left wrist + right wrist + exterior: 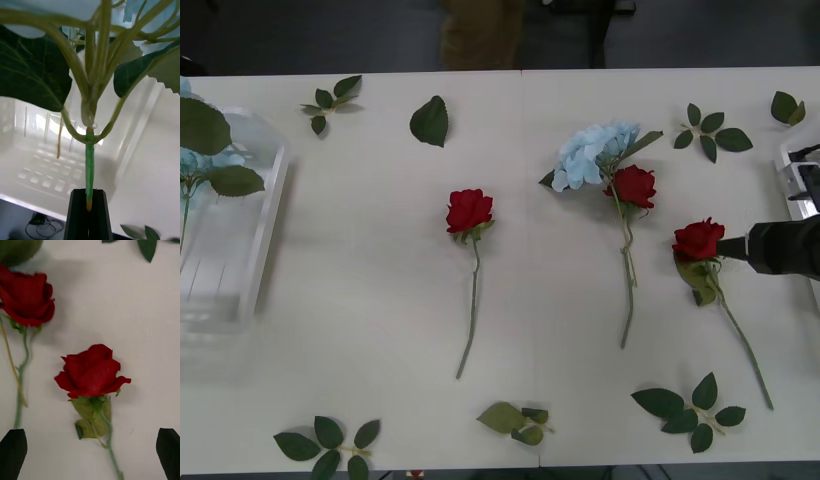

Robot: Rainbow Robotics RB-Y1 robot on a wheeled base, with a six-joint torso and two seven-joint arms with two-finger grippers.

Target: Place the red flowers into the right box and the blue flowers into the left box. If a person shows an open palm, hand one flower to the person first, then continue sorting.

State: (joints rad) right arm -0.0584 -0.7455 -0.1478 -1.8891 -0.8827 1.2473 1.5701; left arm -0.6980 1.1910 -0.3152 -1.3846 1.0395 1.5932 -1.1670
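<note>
Left gripper (pixel 89 210) has its black jaws clamped on the very tip of a pale blue artificial hydrangea's thin green plastic stem (pixel 89 165), held over the white ribbed plastic left box (pixel 45 176): light but top-heavy, likely to swing, so a grip nearer the leaves would be steadier. Right gripper (pixel 90 453) hovers, jaws apart, over a deep-red fabric rose (pixel 92 371) lying on the white desk (pixel 360 300). Soft head, springy stem, so I'd pinch the stem just below the bloom.

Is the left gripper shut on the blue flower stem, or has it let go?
Shut on it. The left gripper has its black fingers pressed together with the blue flower's green stem clamped between them, above the left box.
</note>
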